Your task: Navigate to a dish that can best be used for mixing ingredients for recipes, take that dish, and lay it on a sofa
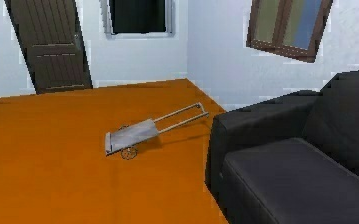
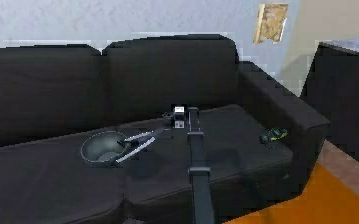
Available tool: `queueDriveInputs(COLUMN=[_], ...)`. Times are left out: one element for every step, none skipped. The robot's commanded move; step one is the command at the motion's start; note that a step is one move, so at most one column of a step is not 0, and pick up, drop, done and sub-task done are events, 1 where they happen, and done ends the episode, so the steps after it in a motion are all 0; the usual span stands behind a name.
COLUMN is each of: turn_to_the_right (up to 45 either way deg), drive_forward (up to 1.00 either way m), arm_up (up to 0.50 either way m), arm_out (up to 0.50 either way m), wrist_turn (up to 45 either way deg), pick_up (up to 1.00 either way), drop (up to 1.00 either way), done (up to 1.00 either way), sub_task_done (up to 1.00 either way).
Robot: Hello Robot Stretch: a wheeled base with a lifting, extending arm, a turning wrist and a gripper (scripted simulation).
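A dark grey-green bowl (image 2: 103, 149) lies on the left seat cushion of a black sofa (image 2: 47, 90) in the arm side view. The arm (image 2: 197, 160) rises over the sofa's front edge to two white marker squares (image 2: 177, 116). Left of them the gripper (image 2: 130, 150) reaches down to the bowl's rim. The bowl rests on the cushion right at the fingers (image 2: 142, 141), so I cannot tell whether the gripper holds anything. In the forward view a black sofa (image 1: 297, 150) stands at the right.
A small dark object (image 2: 277, 135) lies on the sofa's right seat cushion. A framed picture (image 2: 272, 24) hangs on the wall behind. In the forward view a grey hand cart (image 1: 137, 136) lies on the orange floor, with a dark door (image 1: 49, 42) and two windows (image 1: 139, 16) beyond.
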Motion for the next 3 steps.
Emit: queueDriveInputs(turn_to_the_right=[0.0,0.0,0.0], drive_forward=[0.0,0.0,0.0], arm_up=[0.0,0.1,0.0], arm_out=[0.0,0.0,-0.08], wrist_turn=[0.0,0.0,0.0], pick_up=[0.0,0.0,0.0], drop=[1.0,0.0,0.0], done=[0.0,0.0,0.0], sub_task_done=[0.0,0.0,0.0])
